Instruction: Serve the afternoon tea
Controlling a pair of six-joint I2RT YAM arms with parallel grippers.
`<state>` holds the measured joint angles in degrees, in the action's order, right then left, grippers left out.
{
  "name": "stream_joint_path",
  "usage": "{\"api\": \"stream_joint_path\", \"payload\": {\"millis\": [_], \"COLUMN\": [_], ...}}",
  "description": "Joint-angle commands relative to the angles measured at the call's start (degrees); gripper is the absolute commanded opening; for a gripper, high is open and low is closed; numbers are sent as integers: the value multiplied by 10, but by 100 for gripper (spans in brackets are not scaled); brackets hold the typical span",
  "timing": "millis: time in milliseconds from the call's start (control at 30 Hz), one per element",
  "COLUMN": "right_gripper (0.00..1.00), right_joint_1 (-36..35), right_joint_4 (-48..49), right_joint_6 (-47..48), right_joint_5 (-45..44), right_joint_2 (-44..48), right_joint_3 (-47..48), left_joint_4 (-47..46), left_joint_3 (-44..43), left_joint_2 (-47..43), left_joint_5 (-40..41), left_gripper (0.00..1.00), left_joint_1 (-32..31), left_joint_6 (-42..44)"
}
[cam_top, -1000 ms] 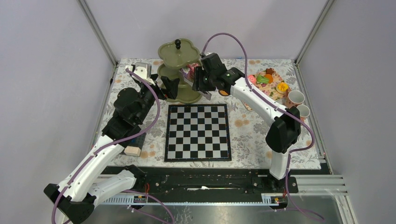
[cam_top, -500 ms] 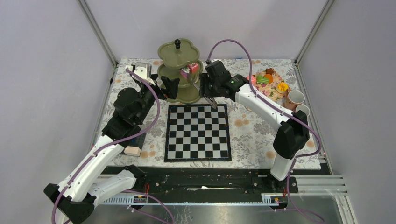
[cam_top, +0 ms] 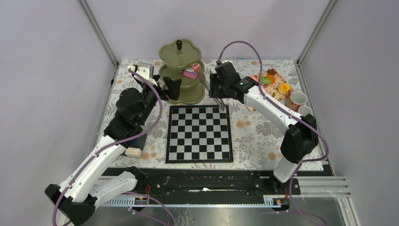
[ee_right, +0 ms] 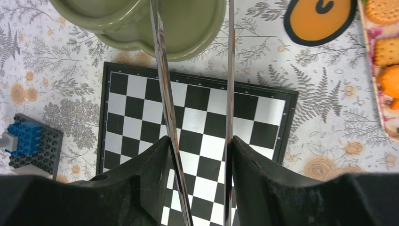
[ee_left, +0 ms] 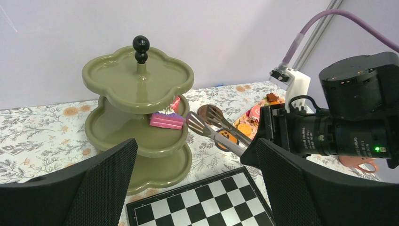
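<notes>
Plain grey walls are closing in a flowered worktop (cam_top: 249,136), and at its far edge the olive three-tier stand (ee_left: 136,80) is standing upright with its black knob on top. One pink pastry (ee_left: 166,121) and a red one behind it are lying on the middle tier, close to the rim on the side facing the right arm; the top tier is showing bare. Just beside that rim the tongs (ee_left: 198,123) are hanging with their spoon ends parted and carrying nothing, which suggests a piece has been delivered and the blades are now free for another. The right tool (ee_right: 200,155) is clamping the tongs around their middle, its fingers pressing both blades from outside, so the long reach is keeping the bulky wrist clear of the tiers. The left tool (ee_left: 196,160) is spreading wide and gripping nothing, hovering near the stand's other side, probably ready to steady it. The remaining pastries (cam_top: 266,80) are waiting on a patterned plate (cam_top: 281,97) to the right, with two cups (cam_top: 297,99) just beyond it, so much of the serving is left to do. The chessboard (cam_top: 199,133) and the blue blocks (ee_right: 28,141) are lying nearer the arms, playing no part.
</notes>
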<state>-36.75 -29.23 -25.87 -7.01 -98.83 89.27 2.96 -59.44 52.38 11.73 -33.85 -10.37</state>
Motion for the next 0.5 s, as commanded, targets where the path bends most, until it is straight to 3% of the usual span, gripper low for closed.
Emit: {"api": "stream_joint_path", "payload": {"millis": [0, 267, 467], "right_gripper": [55, 54, 53], "right_joint_1": [14, 38, 100], "right_joint_4": [15, 4, -2], "right_joint_6": [11, 17, 15], "right_joint_5": [-21, -43, -44], "right_joint_2": [54, 107, 162], "right_joint_3": [-7, -49, -122], "left_joint_4": [-26, -25, -25], "left_joint_3": [-1, -1, -2], "left_joint_2": [1, 2, 2], "left_joint_5": [-7, -12, -16], "left_gripper": [99, 99, 99], "left_joint_1": [-2, -1, -2], "left_joint_6": [0, -3, -6]}}
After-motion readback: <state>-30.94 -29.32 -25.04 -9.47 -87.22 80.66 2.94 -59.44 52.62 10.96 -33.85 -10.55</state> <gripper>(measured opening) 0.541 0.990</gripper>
